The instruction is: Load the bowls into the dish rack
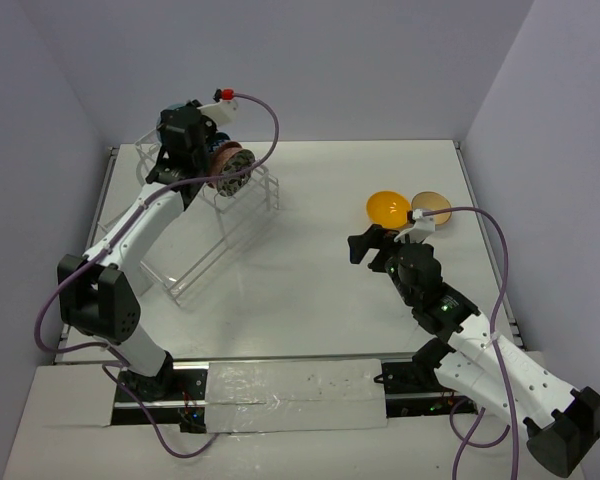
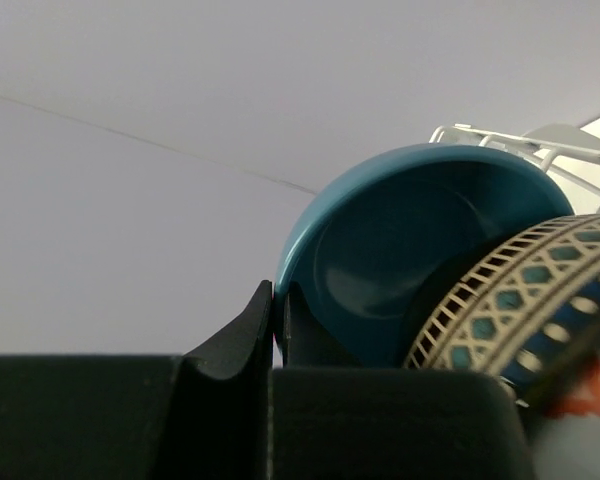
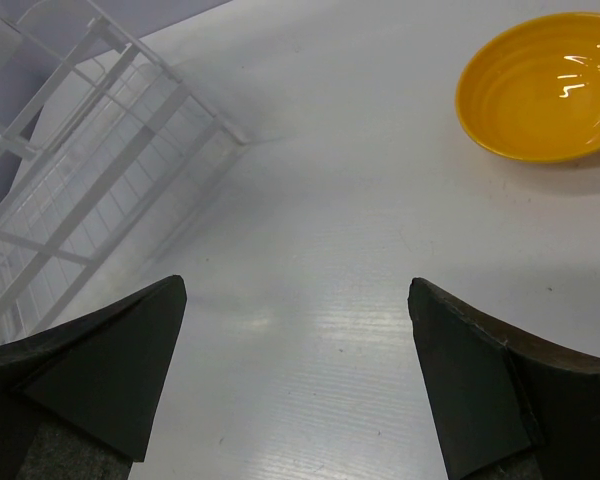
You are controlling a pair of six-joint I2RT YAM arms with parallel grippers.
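- White table (image 1: 310, 310), lilac walls.
- Left gripper (image 2: 277, 335) pinched shut on teal bowl (image 2: 400, 240) rim, at dish rack (image 1: 215, 255) top; blue patterned bowl (image 2: 520, 290) just beside.
- Right gripper (image 3: 295, 370) wide open, empty; orange-yellow bowl (image 3: 540, 85) ahead-right.

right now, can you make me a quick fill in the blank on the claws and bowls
1. The right claw hangs over the table with its jaws ____.
2. The left claw is shut on the rim of a bowl whose colour is ____.
3. The orange-yellow bowl and the tan bowl lie outside the dish rack, nearer the ____ arm.

Missing words: open; teal; right.
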